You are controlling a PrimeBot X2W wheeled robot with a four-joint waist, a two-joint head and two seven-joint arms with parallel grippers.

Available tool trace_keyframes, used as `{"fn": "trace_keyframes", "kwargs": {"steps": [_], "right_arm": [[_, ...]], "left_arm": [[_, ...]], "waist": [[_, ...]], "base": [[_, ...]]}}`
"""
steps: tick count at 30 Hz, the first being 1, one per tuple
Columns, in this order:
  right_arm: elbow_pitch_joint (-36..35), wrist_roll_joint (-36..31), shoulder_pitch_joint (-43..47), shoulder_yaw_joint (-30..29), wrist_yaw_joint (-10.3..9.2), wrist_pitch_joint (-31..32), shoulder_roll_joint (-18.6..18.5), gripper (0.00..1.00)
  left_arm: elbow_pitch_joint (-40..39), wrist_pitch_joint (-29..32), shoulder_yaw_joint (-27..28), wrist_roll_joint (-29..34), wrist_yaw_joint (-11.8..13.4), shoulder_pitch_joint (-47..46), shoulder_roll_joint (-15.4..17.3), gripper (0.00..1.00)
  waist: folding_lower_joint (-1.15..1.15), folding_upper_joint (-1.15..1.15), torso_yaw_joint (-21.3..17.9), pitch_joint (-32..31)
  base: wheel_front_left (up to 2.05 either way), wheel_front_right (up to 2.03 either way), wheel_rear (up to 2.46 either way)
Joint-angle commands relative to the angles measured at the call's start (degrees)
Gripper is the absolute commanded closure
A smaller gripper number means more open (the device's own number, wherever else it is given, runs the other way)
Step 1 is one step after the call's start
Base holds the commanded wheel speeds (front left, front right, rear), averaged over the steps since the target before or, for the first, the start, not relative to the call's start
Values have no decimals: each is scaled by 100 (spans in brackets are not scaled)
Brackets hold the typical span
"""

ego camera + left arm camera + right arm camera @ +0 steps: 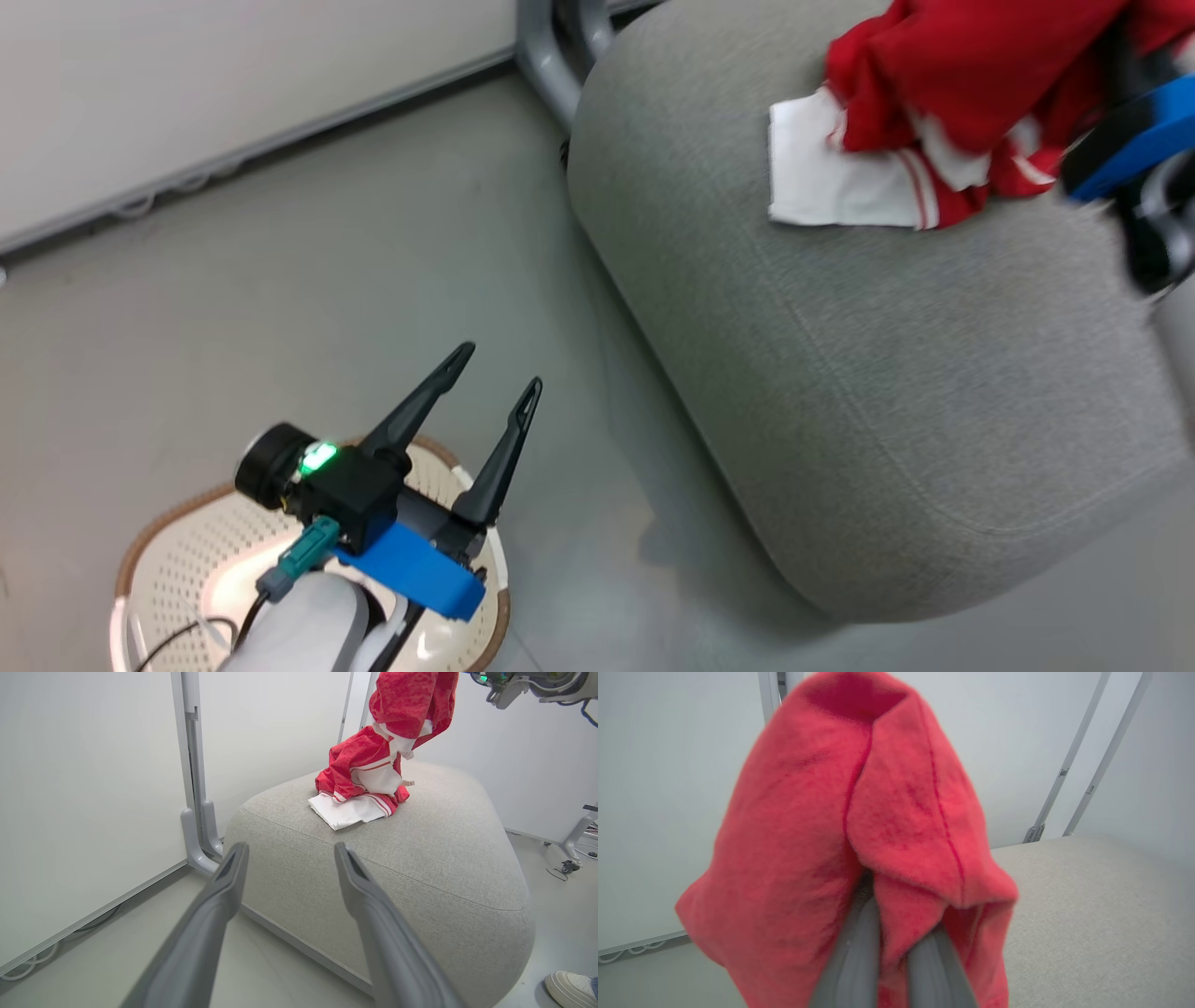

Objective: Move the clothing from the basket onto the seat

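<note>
The right tool [894,933] is closed tight on the red clothing [943,75]. The clothing hangs from it over the grey seat [887,392], and its white lower part lies on the seat top. The left tool [499,369] holds nothing, with its fingers wide apart, over the basket [177,560] on the floor [280,280].

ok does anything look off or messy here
Nothing is spilled or damaged. The clothing is only half down: its lower folds sit bunched on the seat, with its white part splayed out, while the top is pinched up in the shut right gripper. A person's shoe stands by the seat.
</note>
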Motion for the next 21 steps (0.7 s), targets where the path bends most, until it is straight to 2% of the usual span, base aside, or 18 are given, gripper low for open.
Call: {"fn": "trace_keyframes", "kwargs": {"steps": [1, 7, 11, 16, 21], "right_arm": [[-43, -81, -171, -94, -5, 6, -119, 100], [-133, -184, -618, -996, -5, 67, -1006, 100], [-32, -231, -502, -1639, -4, 16, -1328, 100], [178, -239, -175, -2260, -5, -81, -1241, 100], [258, -366, 90, -2584, -5, -189, -1084, 100]], "left_arm": [[-42, -15, -22, 20, -26, -150, 78, 0], [-248, -16, -267, 40, -26, -681, 226, 0], [-392, -15, -409, 66, -26, -1034, 286, 0], [-550, -16, -376, 103, -26, -1346, 279, 0], [-615, -15, -349, 153, -26, -1484, 270, 0]], "waist": [[-1, 0, 267, 392], [-1, 0, 659, 1172], [-1, 0, 931, 1648], [-1, 0, 1190, 2099], [-1, 0, 1343, 2321]], "base": [[0, 0, 0], [0, 0, 0], [0, 0, 0], [0, 0, 0], [0, 0, 0]]}}
